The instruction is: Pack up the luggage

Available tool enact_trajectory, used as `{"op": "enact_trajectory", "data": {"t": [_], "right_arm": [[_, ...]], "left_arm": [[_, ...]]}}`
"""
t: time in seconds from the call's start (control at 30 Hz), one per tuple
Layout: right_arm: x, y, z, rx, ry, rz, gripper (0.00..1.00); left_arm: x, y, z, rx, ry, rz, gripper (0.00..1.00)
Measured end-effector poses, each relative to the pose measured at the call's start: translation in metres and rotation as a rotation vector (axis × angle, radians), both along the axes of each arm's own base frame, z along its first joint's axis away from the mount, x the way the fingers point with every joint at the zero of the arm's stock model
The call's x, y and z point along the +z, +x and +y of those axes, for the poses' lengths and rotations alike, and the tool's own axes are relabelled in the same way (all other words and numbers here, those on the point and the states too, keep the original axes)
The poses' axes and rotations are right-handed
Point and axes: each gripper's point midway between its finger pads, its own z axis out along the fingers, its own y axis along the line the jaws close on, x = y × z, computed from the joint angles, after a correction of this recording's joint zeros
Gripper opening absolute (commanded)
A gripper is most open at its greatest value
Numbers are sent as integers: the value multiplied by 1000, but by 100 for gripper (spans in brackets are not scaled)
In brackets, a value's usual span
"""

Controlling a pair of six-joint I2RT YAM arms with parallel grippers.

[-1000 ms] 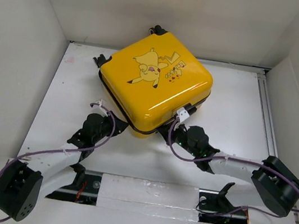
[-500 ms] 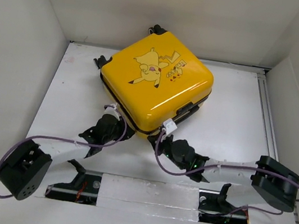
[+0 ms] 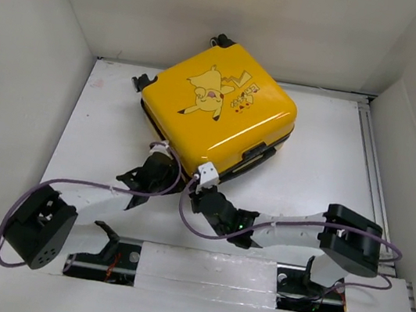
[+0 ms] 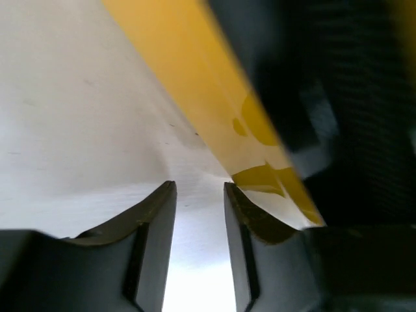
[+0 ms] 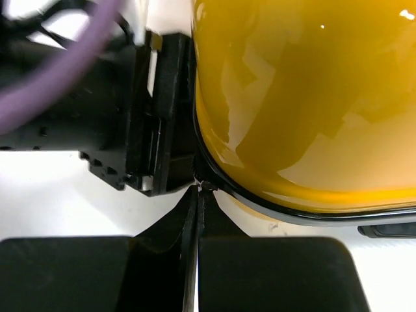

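The yellow Pikachu luggage [image 3: 215, 110] lies flat and closed at the back middle of the table, turned diagonally. My right gripper [image 3: 200, 193] is at its near corner. In the right wrist view the jaws [image 5: 198, 190] are shut on the small zipper pull [image 5: 207, 186] at the black zipper trim, under the yellow shell [image 5: 305, 97]. My left gripper [image 3: 160, 166] sits just left of that corner. In the left wrist view it [image 4: 200, 195] is open and empty, low over the table, with the right finger [image 4: 244, 221] at the luggage's yellow lower edge [image 4: 188, 78].
The luggage's black carry handle [image 3: 256, 152] faces the near right. Black wheels show at the left [image 3: 139, 80] and back [image 3: 222, 41] corners. White walls enclose the table [image 3: 326, 159] on three sides. The left arm's wrist [image 5: 130, 110] shows close to the right gripper.
My right gripper has slid left along the luggage's near edge, from by the handle to the near corner. My left gripper has moved down beside the luggage.
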Motion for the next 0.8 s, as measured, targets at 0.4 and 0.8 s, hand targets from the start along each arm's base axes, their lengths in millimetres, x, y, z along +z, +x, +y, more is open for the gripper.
{"op": "enact_trajectory", "data": {"t": [0.4, 0.8], "right_arm": [[3, -7, -17, 9, 27, 4, 0], [5, -49, -7, 199, 72, 65, 0]], "left_arm": [[120, 59, 76, 399, -82, -362, 99], [175, 192, 217, 810, -508, -469, 99]]}}
